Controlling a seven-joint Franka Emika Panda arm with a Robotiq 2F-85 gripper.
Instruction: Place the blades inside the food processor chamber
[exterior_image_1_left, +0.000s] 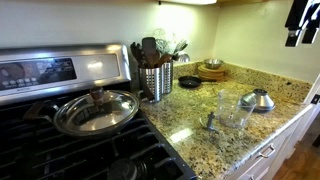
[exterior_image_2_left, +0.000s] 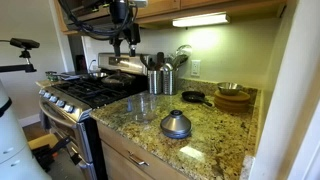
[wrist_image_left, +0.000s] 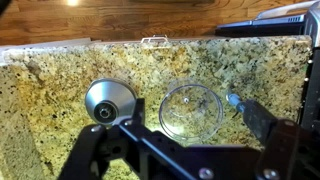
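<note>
Grey steel on speckled granite is hard to pick out, and that is my first worry. The blades (wrist_image_left: 243, 106) are a small piece with a thin shaft. They sit on the table (wrist_image_left: 50, 70) just beside the food processor chamber (wrist_image_left: 190, 108), on the side away from the grey dome (wrist_image_left: 108, 100). My jaws hang high above all three, spread wide and holding nothing.

I judge the descent to be the risky part. With the chamber so close, one of my fingers could clip its clear rim on the way down. A light plastic bowl would likely skid or tip across the smooth stone. If I close off-centre on the narrow shaft, it may pivot or squirt out sideways. If I grip low, I may catch the blade edges rather than the stem.

From the wrist view I cannot tell whether the shaft stands straight or leans, so my approach angle could be wrong. Should I get it up, releasing it off-centre could leave it perched on the chamber's rim rather than seated inside.
</note>
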